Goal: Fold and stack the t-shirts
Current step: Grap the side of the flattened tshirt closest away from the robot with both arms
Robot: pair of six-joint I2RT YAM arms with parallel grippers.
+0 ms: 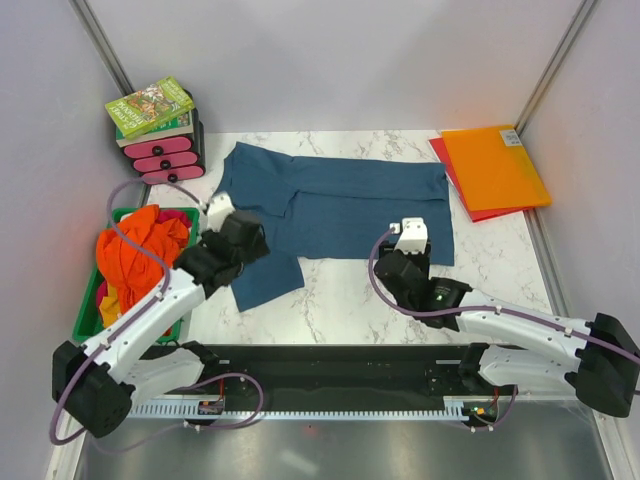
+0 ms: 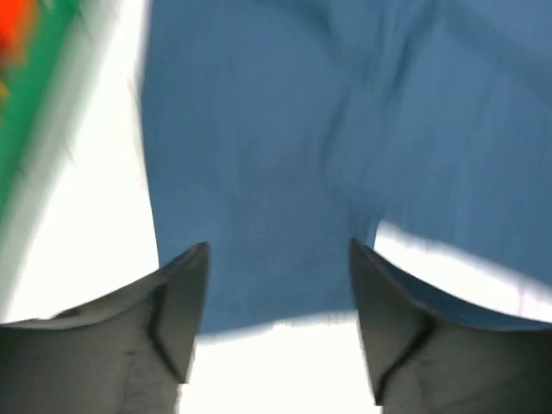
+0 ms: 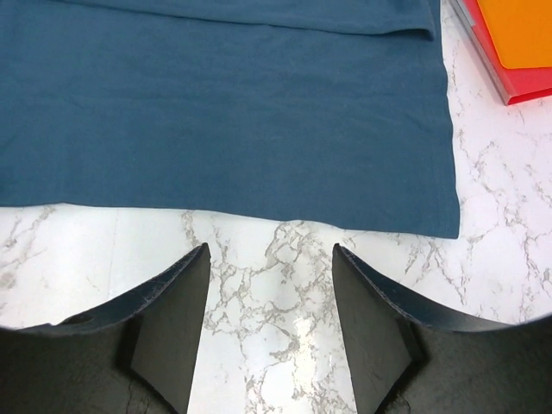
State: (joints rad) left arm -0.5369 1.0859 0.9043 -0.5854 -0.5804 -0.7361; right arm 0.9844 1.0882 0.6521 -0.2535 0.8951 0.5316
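A dark teal-blue t-shirt (image 1: 345, 205) lies spread on the marble table, one sleeve (image 1: 265, 280) pointing toward the near left. My left gripper (image 1: 222, 212) is open and empty, over the sleeve; in the left wrist view the blurred blue cloth (image 2: 276, 172) lies between and beyond the jaws. My right gripper (image 1: 412, 237) is open and empty, just short of the shirt's near hem (image 3: 259, 211), over bare marble. Orange t-shirts (image 1: 135, 255) with bits of yellow and red are heaped in a green bin (image 1: 95, 325) at the left.
Flat orange and red plastic folders (image 1: 495, 170) lie at the back right, their corner also showing in the right wrist view (image 3: 517, 43). Books on a pink and black drawer unit (image 1: 160, 135) stand at the back left. White walls enclose the table.
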